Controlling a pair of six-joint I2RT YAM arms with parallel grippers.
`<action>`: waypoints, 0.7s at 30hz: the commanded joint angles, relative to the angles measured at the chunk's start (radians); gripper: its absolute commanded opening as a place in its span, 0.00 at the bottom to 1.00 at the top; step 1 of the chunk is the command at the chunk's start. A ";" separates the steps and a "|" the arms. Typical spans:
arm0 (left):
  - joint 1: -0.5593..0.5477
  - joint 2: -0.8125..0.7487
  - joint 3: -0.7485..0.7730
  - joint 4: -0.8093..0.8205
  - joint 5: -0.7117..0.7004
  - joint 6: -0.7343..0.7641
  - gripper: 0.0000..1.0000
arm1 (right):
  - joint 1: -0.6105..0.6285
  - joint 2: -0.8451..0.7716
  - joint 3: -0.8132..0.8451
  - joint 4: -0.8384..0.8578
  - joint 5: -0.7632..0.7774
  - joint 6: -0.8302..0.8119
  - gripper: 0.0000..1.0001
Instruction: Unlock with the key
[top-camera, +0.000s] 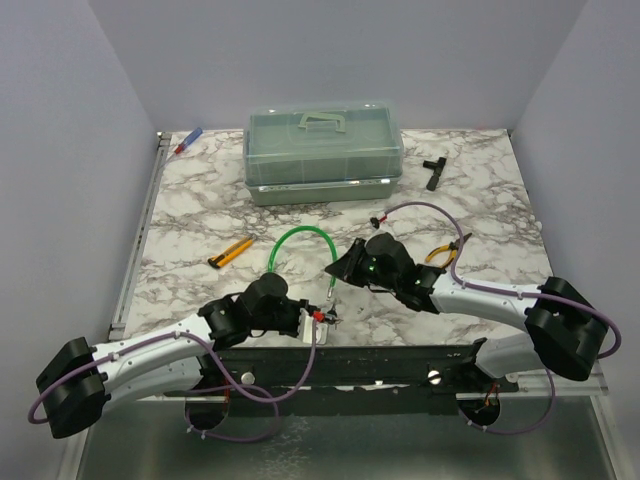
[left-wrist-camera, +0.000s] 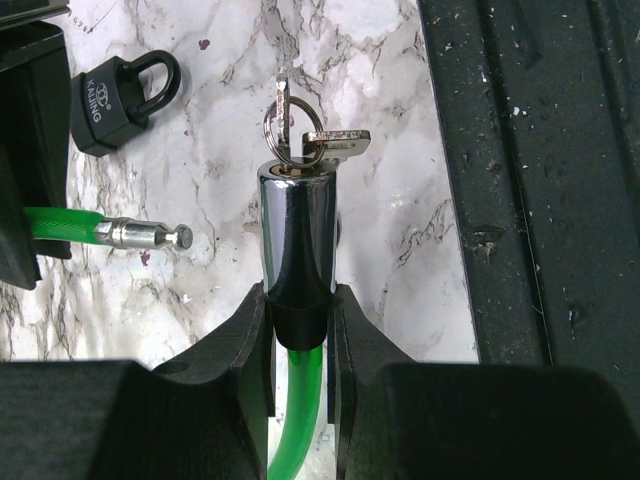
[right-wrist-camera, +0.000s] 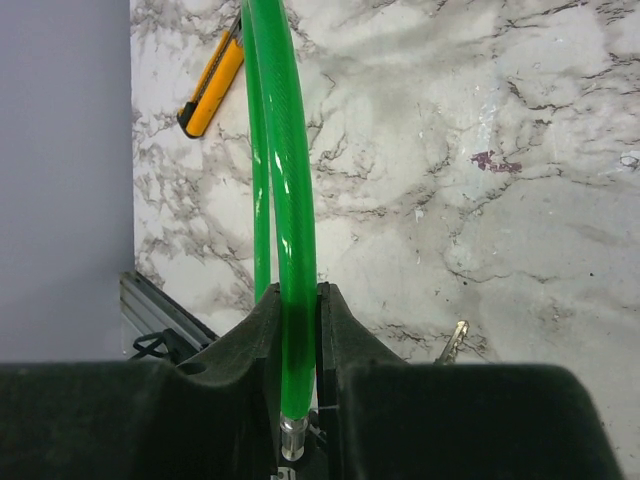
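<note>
Two tight jaws: left on cylinder (left-wrist-camera: 296, 230) (key (left-wrist-camera: 337, 141) atop) beside rail (left-wrist-camera: 540, 200), right on cable (right-wrist-camera: 290, 200).

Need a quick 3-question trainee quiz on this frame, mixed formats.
1. True or false: the left gripper is clamped on the chrome lock cylinder.
2. What does the right gripper hold?
3. The keys sit: A) in the right gripper B) at the cylinder's far end C) under the left gripper.
Key: 1 true; 2 the green cable, near its metal pin; 3 B.
</note>
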 joint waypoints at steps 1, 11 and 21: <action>-0.009 -0.028 -0.004 0.033 0.011 0.028 0.00 | 0.000 -0.001 0.029 0.010 0.026 -0.048 0.00; -0.013 -0.091 -0.011 -0.021 -0.065 0.066 0.00 | -0.022 -0.104 0.037 -0.118 0.158 -0.117 0.00; -0.012 -0.125 -0.028 -0.139 -0.287 0.155 0.00 | -0.251 -0.214 0.020 -0.198 0.152 -0.182 0.00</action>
